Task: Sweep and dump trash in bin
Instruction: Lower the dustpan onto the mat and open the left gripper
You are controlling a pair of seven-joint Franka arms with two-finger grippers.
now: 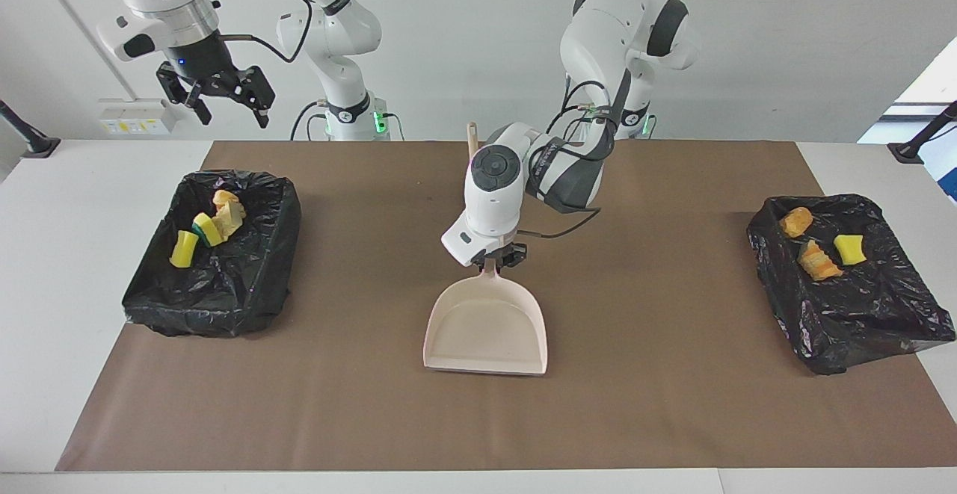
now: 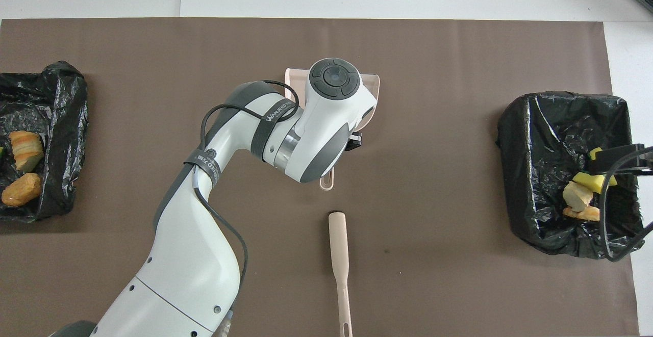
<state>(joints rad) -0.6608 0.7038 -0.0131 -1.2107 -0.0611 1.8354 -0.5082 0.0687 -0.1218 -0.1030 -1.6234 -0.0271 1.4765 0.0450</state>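
One camera faces me from high across the table [image 1: 112, 292], taking in my arms and the wall, while another looks steeply down from above my end, closer in, both sharing the brown mat [image 2: 433, 123], dustpan [image 1: 486, 329] and two lined bins [image 1: 217, 270].

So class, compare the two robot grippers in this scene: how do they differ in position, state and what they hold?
The left gripper is low over the brown mat, while the right gripper hangs high above the bin at the right arm's end. The left gripper is shut on the pink dustpan handle; the right gripper is open and holds nothing. Both are black two-finger grippers on white arms.
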